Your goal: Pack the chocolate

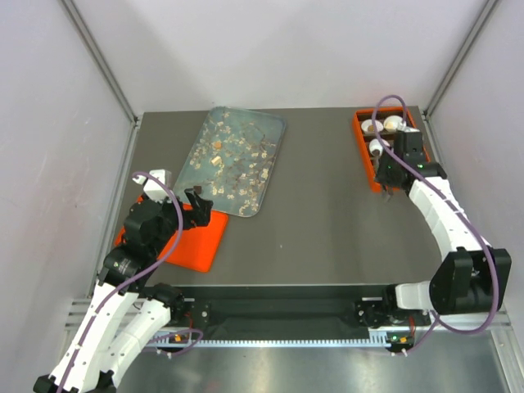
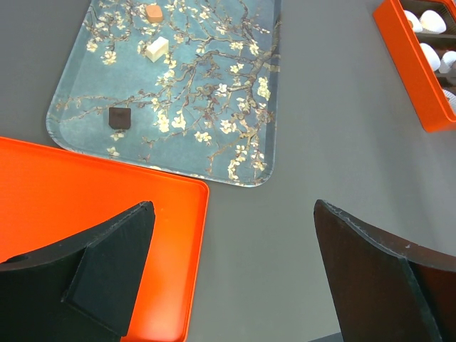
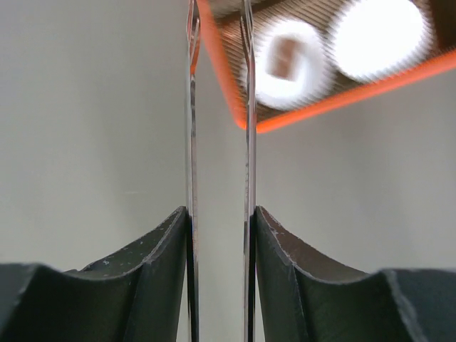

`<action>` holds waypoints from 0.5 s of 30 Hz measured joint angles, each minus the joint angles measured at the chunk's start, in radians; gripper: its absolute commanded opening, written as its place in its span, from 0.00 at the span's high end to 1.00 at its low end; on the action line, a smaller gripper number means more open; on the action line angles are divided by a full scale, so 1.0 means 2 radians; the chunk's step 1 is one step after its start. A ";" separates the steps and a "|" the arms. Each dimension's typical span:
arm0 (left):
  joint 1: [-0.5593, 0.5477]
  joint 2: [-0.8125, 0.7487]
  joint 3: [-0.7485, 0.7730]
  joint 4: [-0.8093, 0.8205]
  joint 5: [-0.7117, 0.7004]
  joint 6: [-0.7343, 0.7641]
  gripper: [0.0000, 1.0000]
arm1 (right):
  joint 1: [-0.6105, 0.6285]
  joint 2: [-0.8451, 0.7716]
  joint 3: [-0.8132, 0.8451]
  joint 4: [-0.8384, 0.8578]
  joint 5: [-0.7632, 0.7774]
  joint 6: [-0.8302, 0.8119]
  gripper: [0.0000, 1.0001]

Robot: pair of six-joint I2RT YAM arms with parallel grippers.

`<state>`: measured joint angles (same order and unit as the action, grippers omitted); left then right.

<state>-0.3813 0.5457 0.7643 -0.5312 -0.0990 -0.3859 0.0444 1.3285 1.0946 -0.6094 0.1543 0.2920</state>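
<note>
Three chocolate pieces (image 2: 119, 117) on tray (image 2: 214, 107), fourth piece (image 3: 286, 57) in paper cup (image 3: 320, 71), left fingers (image 2: 107, 278) spread empty, right fingers (image 3: 142, 278) clamping tongs (image 3: 249, 142)

White, glossy, rounded link shells are seen on the left arm (image 1: 98, 323) and on the right arm (image 1: 442, 214), joined by black cylindrical joint housings (image 1: 471, 282). A thin lilac cable (image 1: 178, 217) is looped along the left arm, and a second lilac cable (image 1: 391, 97) is run along the right. A small white box-shaped module (image 1: 157, 180) is mounted at the left wrist. The left gripper (image 1: 194, 199) and the right gripper (image 1: 385, 182) are finished in black. On the left, matte black wedge-shaped fingers (image 2: 107, 278) are edged with pale scuffs; the right fingers (image 3: 149, 271) are curved, dark and flecked with fine scratches
</note>
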 measured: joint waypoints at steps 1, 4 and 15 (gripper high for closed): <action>0.000 0.000 0.000 0.000 0.000 0.000 0.02 | 0.014 -0.002 0.004 0.004 0.000 0.000 0.60; 0.000 0.000 0.000 0.000 0.000 0.000 0.02 | 0.069 -0.005 0.009 0.028 0.005 0.003 0.60; 0.000 0.000 0.000 0.000 -0.008 0.000 0.02 | 0.282 0.128 0.075 0.149 -0.001 -0.014 0.60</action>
<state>-0.3813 0.5453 0.7643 -0.5316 -0.1158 -0.3859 0.6083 1.5845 1.2446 -0.3107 0.1524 0.2646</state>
